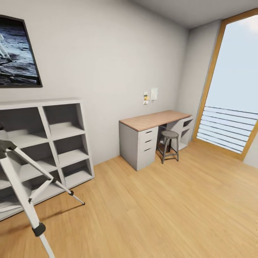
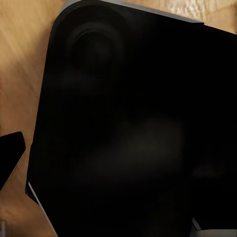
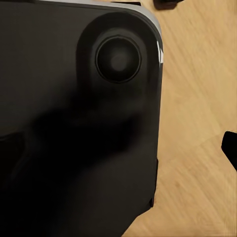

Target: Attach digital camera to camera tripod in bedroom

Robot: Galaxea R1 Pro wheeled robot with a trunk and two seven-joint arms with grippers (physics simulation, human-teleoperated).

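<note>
The pale-grey-walled bedroom with its light wood plank floor (image 1: 161, 215) is spreading out ahead. A white cube shelf unit (image 1: 53, 143) is standing at the left wall, its compartments showing nothing inside. A wood-topped grey desk (image 1: 150, 136) with a round stool (image 1: 169, 143) is sitting farther right. The silver-legged camera tripod (image 1: 25, 193) is standing near left. Both wrist cameras are facing the robot's black rounded base (image 3: 74, 138) over planks; I cannot tell either gripper's opening.

Light wood floor (image 1: 161, 215), with tripod (image 1: 25, 193) legs, white shelf (image 1: 53, 143), desk (image 1: 150, 138) and stool (image 1: 169, 145) standing on it.
</note>
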